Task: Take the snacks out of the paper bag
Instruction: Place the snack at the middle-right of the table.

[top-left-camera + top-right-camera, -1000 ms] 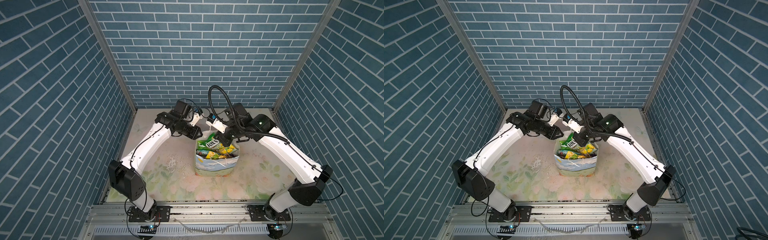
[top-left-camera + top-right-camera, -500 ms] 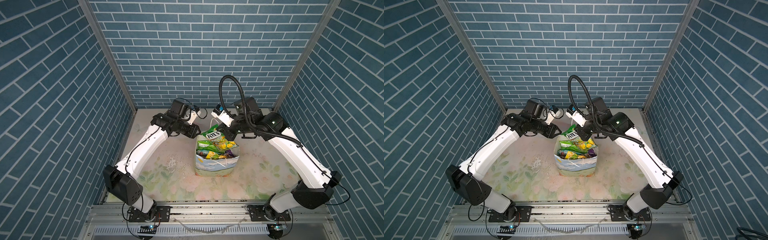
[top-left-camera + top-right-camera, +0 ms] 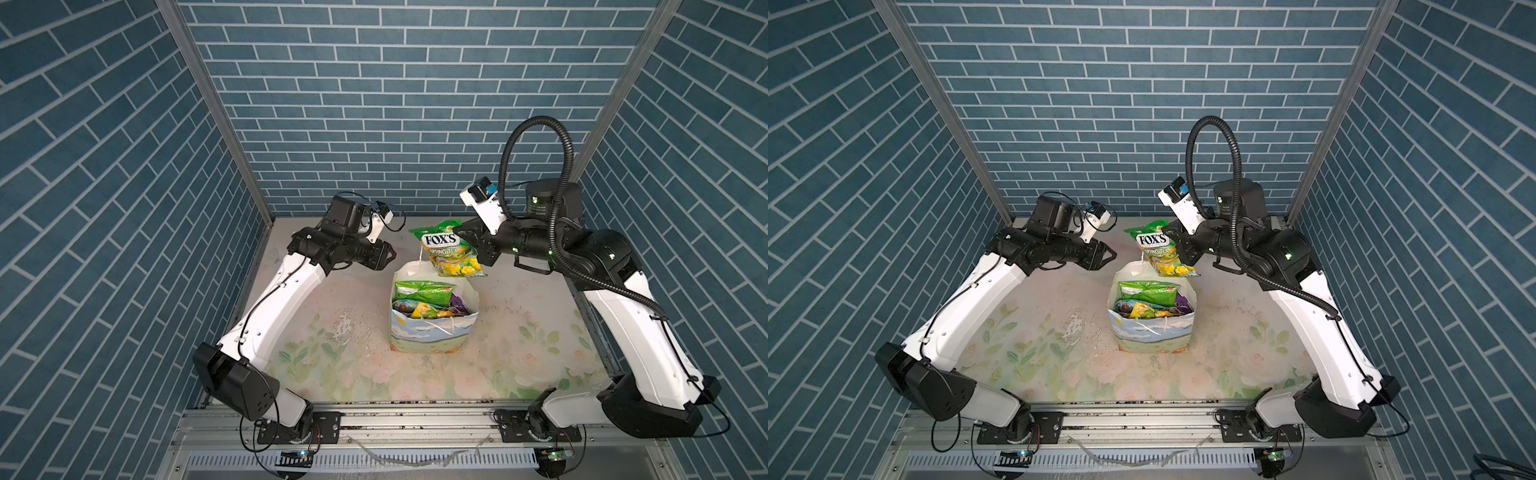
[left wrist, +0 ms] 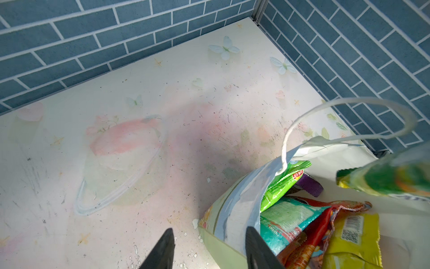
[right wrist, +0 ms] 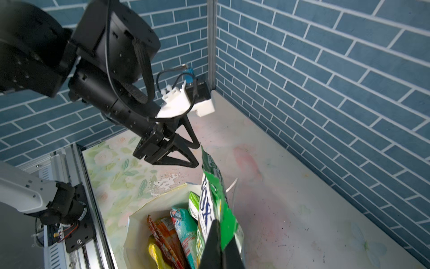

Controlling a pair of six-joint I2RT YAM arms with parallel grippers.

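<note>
The right gripper (image 3: 471, 249) is pinched tight on the side edge of a glossy green-and-yellow FOX'S candy packet (image 3: 446, 251). The packet hangs in the air just above the far rim of the small upright paper gift bag (image 3: 428, 336) standing on the floral tabletop (image 3: 332, 365). The other packets (image 3: 419, 291) sit inside the bag. The left gripper (image 3: 388, 255), fingers partly spread and holding nothing, hovers off the bag's left side, clear of the packet.

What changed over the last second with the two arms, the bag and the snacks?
The right tool, shut on the green-yellow FOX'S packet, lifted it up out of the paper bag; it now hangs above the bag's far rim. The left tool drew back from the bag's rim, and its jaws stand open. The bag stayed upright in place, with the other snacks still inside.
</note>
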